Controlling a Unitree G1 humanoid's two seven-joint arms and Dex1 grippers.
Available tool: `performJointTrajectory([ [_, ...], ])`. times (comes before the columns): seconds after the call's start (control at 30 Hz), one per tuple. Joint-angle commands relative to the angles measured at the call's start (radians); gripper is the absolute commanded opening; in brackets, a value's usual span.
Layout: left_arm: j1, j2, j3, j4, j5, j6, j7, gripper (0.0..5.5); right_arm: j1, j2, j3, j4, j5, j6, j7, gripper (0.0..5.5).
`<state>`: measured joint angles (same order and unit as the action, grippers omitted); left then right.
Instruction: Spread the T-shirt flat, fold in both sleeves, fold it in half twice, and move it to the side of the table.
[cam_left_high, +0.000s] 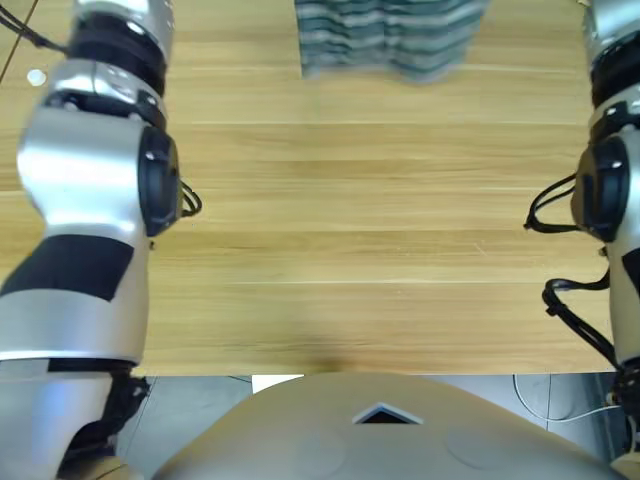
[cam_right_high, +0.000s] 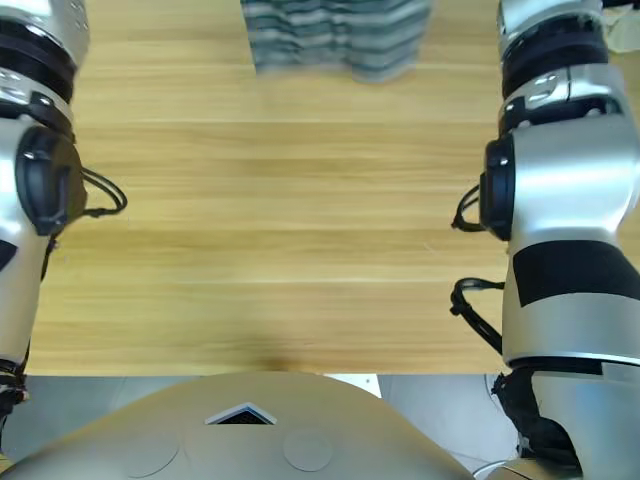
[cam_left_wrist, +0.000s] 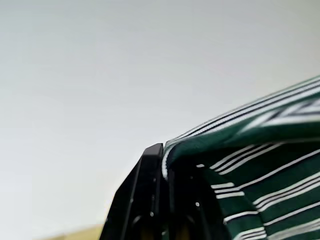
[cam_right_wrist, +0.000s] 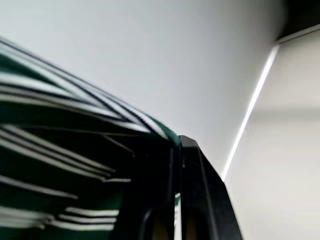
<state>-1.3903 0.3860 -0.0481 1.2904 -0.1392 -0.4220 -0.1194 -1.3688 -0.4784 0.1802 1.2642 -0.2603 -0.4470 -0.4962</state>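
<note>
The green T-shirt with white stripes (cam_left_high: 390, 40) hangs over the far middle of the wooden table (cam_left_high: 350, 260), its lower edge showing at the top of the eye views. In the left wrist view my left gripper (cam_left_wrist: 162, 165) is shut on a folded edge of the T-shirt (cam_left_wrist: 250, 165), lifted in front of a pale wall. In the right wrist view my right gripper (cam_right_wrist: 176, 150) is shut on the other edge of the T-shirt (cam_right_wrist: 60, 150). Both arms stretch forward and up at the table's sides.
A small round coin-like object (cam_left_high: 37, 77) lies at the far left of the table. The table's near edge (cam_left_high: 350, 372) runs just in front of me. Cables hang by both forearms.
</note>
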Motion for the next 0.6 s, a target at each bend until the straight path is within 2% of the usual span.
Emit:
performJointTrajectory([
  [0.03,0.284,0.008,-0.033,0.056,0.114,-0.033,-0.062,0.00,0.191,-0.028,0.000,0.031,-0.023,-0.132,0.097,0.02],
  [0.1,0.440,-0.016,-0.078,0.057,0.175,-0.069,-0.143,0.00,0.337,-0.036,-0.004,0.005,0.006,-0.252,0.259,0.02],
  [0.17,0.604,-0.034,-0.123,0.036,0.217,-0.159,-0.303,0.00,0.522,-0.054,-0.016,-0.061,0.070,-0.386,0.452,0.02],
  [0.27,0.958,-0.015,-0.213,-0.126,0.157,-0.389,-0.784,0.00,0.915,-0.104,0.017,-0.322,0.294,-0.506,0.852,0.02],
  [0.33,1.248,0.067,-0.298,-0.443,-0.007,-0.402,-1.029,0.00,1.232,-0.229,0.119,-0.566,0.455,-0.536,1.086,0.02],
  [0.43,1.442,0.148,-0.304,-0.723,-0.134,-0.342,-1.073,0.00,1.470,-0.311,0.135,-0.693,0.501,-0.519,1.198,0.02],
  [0.6,1.392,0.136,-0.223,-0.654,0.015,-0.308,-0.844,0.00,1.460,-0.295,0.058,-0.649,0.337,-0.455,1.125,0.02],
])
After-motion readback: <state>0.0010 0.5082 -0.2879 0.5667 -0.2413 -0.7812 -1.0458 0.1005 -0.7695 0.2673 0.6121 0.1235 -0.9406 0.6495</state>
